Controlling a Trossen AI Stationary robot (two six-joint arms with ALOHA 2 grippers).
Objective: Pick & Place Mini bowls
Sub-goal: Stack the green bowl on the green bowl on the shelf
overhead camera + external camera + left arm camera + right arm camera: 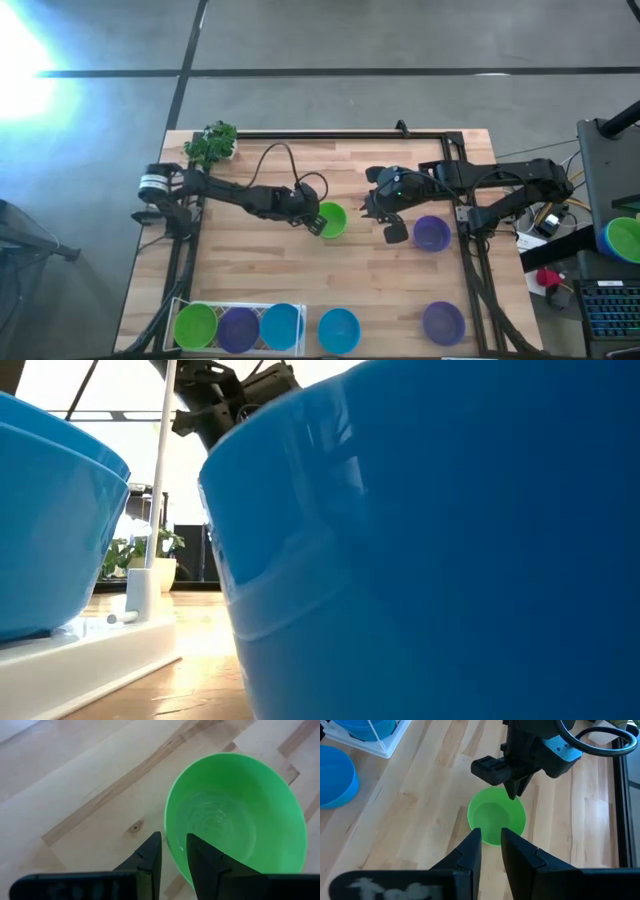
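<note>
Left gripper (318, 217): we see it at the middle of the desk (260, 270), at the rim of a green bowl (331, 220). In the left wrist view its fingers (150, 860) stand close together with the bowl's wall in the narrow gap, one finger outside, the other (202, 862) inside; we read this as not yet clamped on the rim.
Right gripper (393, 224): just right of the same green bowl and beside a purple bowl (432, 233). In the right wrist view its fingers (470, 851) are nearly together, a thin gap between them, nothing held; the green bowl (496, 820) lies ahead with the left gripper (514, 790) on its far rim.
Tray (178, 305): at the desk's near left edge; we count three bowls in it, green (195, 326), purple (238, 329) and blue (281, 325).
Loose bowls: a blue one (339, 330) just right of the tray, another purple one (443, 322) near the right front corner.
Low view: filled by the blue bowl (440, 550) close up, with the tray's blue bowl (50, 530) at the side.
Plant (211, 143): at the far left corner of the desk.
</note>
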